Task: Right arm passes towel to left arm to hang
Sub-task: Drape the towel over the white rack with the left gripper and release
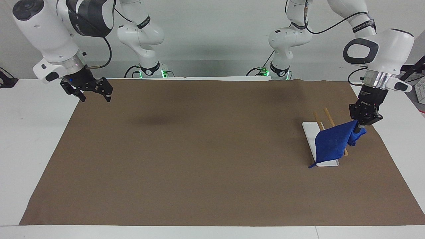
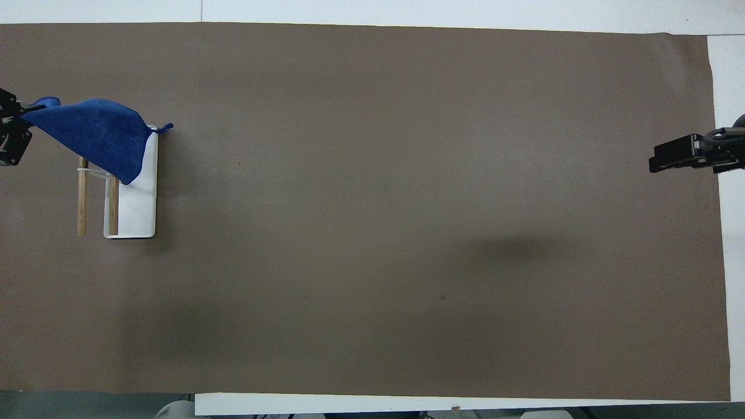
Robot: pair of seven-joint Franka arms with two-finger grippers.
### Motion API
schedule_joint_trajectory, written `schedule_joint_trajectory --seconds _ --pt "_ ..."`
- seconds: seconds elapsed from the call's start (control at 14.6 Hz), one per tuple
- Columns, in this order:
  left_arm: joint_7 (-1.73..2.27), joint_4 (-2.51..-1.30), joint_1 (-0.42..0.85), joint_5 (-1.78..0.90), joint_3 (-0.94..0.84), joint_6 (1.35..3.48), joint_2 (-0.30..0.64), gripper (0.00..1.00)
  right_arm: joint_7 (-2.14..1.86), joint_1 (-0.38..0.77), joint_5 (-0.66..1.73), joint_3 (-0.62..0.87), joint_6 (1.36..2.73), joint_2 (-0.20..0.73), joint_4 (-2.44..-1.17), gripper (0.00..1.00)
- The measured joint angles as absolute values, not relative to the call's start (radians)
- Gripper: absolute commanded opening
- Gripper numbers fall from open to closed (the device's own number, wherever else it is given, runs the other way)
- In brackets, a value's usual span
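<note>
Gripping the towel [image 1: 332, 142] by one corner over the rack [image 1: 327, 139], the left gripper [image 1: 362, 124] should lower slowly so cloth drapes both rails evenly, while the right gripper [image 1: 87, 89] waits, fingers open, over the tabletop [image 1: 199, 149] edge.

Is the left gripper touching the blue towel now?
Touching. In the facing view the left gripper pinches one corner of the towel, and the cloth hangs from it over the rack.
</note>
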State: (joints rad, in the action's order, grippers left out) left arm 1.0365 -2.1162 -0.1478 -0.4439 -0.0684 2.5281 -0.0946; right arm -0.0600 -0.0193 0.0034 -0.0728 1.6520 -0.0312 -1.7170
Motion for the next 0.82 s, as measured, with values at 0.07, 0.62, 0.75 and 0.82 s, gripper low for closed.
schedule_joint_trajectory --seconds 0.07,0.62,0.75,0.82 --pt "0.992 -2.107 -0.148 -0.444 -0.069 2.528 -0.092 0.02 -0.06 -0.019 0.003 -0.073 1.649 -0.031 -1.717 1.0" --pt "0.665 -2.079 -0.22 -0.42 -0.068 2.436 -0.07 0.02 -0.06 -0.019 0.003 -0.073 1.639 -0.031 -1.716 1.0" --pt "0.653 -2.09 -0.23 -0.417 -0.068 2.434 -0.07 0.03 -0.06 -0.019 0.003 -0.073 1.638 -0.031 -1.715 1.0" --pt "0.641 -2.098 -0.234 -0.416 -0.068 2.434 -0.07 0.04 -0.06 -0.019 0.003 -0.073 1.637 -0.031 -1.715 1.0"
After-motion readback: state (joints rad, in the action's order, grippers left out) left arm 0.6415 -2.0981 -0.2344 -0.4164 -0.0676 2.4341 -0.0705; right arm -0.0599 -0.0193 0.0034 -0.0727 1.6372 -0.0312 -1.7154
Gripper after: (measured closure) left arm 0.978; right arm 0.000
